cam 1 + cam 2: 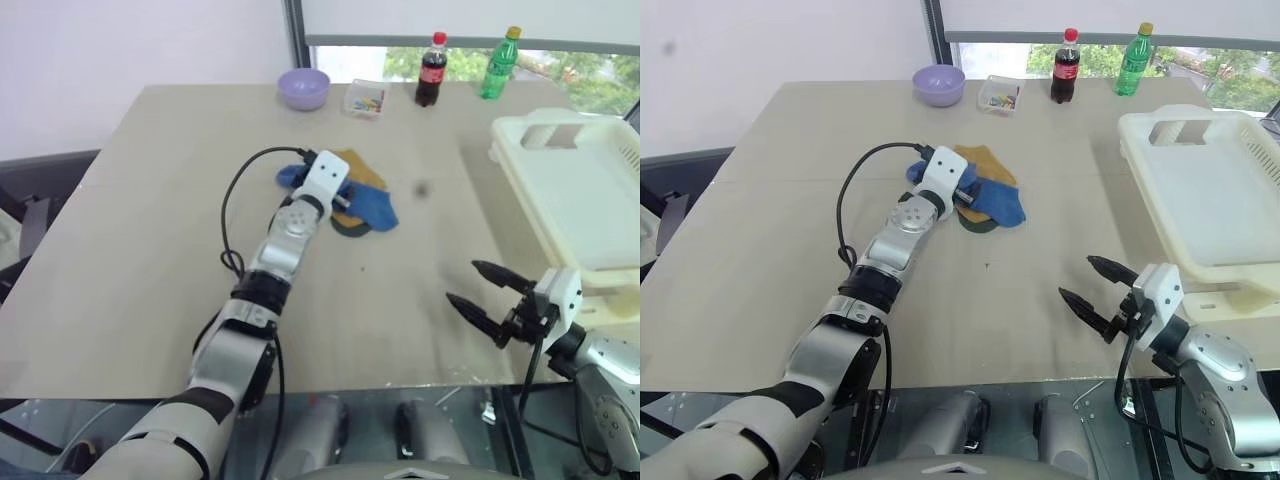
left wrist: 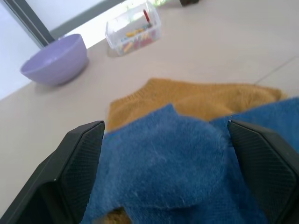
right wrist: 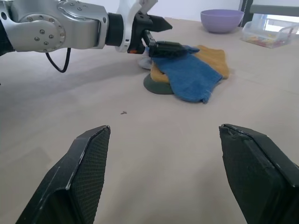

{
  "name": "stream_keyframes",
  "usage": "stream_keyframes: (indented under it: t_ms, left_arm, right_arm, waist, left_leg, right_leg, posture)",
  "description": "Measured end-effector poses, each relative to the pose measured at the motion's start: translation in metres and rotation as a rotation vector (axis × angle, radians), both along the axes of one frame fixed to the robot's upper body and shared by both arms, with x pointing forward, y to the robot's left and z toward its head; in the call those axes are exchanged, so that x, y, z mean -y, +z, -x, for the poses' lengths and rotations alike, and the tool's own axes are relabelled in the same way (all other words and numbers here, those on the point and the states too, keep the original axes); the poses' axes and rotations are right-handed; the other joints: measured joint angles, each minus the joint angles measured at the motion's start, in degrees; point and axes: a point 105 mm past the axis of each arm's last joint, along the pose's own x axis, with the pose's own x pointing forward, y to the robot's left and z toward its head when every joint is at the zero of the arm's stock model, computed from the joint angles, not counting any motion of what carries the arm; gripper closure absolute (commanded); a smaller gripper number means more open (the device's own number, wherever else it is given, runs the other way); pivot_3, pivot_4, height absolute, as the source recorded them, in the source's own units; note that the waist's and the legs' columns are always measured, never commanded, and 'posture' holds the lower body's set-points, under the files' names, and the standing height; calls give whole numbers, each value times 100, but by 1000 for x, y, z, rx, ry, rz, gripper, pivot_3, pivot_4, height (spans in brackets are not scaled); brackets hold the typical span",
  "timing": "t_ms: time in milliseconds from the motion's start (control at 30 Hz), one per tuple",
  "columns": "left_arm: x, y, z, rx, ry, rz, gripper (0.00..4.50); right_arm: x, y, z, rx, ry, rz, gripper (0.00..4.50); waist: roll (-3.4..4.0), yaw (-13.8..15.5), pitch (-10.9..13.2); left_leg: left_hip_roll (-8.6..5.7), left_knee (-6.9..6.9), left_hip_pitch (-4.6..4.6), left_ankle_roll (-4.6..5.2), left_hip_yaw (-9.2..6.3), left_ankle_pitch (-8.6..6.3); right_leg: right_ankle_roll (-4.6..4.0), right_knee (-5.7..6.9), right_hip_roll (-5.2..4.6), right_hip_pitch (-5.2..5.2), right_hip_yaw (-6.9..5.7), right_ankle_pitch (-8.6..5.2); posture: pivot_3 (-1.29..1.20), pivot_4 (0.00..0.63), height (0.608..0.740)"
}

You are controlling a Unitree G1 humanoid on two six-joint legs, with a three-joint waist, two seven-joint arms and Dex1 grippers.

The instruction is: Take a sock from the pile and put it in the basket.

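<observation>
Right gripper [image 1: 1092,289]: nearest the table edge, its two black fingers spread wide with nothing between them, hovering over bare tabletop just beside the basket's near corner.
Table [image 1: 760,230]: broad beige top; a small dark speck lies on it between the right gripper and the socks.
Basket [image 1: 1200,190]: large cream-white rectangular plastic laundry basket with slotted sides and a handle cutout, on the table's right side, well apart from the socks.
Left gripper [image 3: 159,35]: arm stretched out to the middle of the table, black fingers parted wide on either side of the blue sock, not closed on it.
Pile [image 1: 990,200]: small heap of soft socks at the table's middle; blue on top, mustard-tan behind, dark green peeking out underneath.
Far edge: lilac round bowl [image 1: 939,84], clear plastic box of small coloured bits [image 1: 1000,96], dark cola bottle with red label [image 1: 1065,68], green plastic bottle with yellow cap [image 1: 1133,62].
Writing: labels too small to read.
</observation>
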Motion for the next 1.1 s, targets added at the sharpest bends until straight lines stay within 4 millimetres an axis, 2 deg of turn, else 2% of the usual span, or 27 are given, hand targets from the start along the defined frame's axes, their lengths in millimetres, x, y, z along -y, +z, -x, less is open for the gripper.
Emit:
stream_keyframes:
  t_ms: [300, 367, 433, 467, 533, 633, 667, 933, 1100]
  left_arm:
    - [2, -4, 0, 12, -19, -93, 0]
    - [1, -4, 0, 14, -16, -96, 543]
    - [1, -3, 0, 16, -13, -96, 1296]
    - [2, -1, 0, 24, -13, -95, 1918]
    - [2, 2, 1, 40, -14, -94, 2689]
    - [3, 5, 3, 59, -14, -90, 4130]
    - [3, 5, 4, 62, -15, -88, 4453]
    - [1, 7, 20, 53, -33, -69, 4453]
    - [-5, -16, 57, -87, -105, -30, 4453]
  right_arm:
    - [1, 1, 1, 16, -5, 3, 690]
    - [1, 1, 1, 18, -5, 5, 642]
    - [1, 1, 1, 21, -4, 6, 642]
    - [1, 1, 1, 20, -4, 6, 642]
    - [1, 1, 2, 24, -3, 7, 642]
    - [1, 1, 2, 28, 0, 12, 642]
    - [1, 1, 3, 28, 1, 13, 642]
    - [1, -2, 5, 32, 4, 15, 642]
    - [3, -6, 8, 27, -4, 18, 642]
  waist:
    - [0, -5, 0]
    - [0, -2, 0]
    - [0, -1, 0]
    - [0, -2, 0]
    - [0, -2, 0]
    - [1, -6, -1]
    - [1, -9, 0]
    - [1, -25, -1]
    - [3, -123, -2]
  left_leg:
    - [0, 4, 0, 0, 0, 0]
    - [0, 5, 0, 0, 0, 0]
    - [0, 6, 0, 0, 0, 0]
    - [0, 6, 0, 0, 0, 0]
    - [0, 7, 0, 0, 0, 0]
    - [0, 8, 1, 0, 1, 0]
    - [0, 8, 1, 0, 1, 0]
    - [0, 17, 2, -1, 8, 0]
    - [1, 17, 3, -1, 10, 0]
  right_leg:
    - [0, 7, 0, -1, 2, 0]
    - [0, 9, 0, -1, 2, 0]
    - [0, 9, 0, -1, 2, 0]
    - [0, 10, 0, -1, 2, 0]
    - [0, 10, 0, -1, 3, 0]
    - [0, 13, 0, -1, 3, 0]
    - [0, 15, 0, -1, 4, 0]
    - [-1, 37, 0, -8, 12, -1]
    - [-2, 45, -2, -12, 18, -2]
  posture:
    - [0, 150, 740]
    - [0, 150, 740]
    - [0, 150, 740]
    - [0, 150, 740]
    - [0, 150, 740]
    - [0, 150, 740]
    - [0, 150, 740]
    - [0, 150, 740]
    - [0, 150, 740]
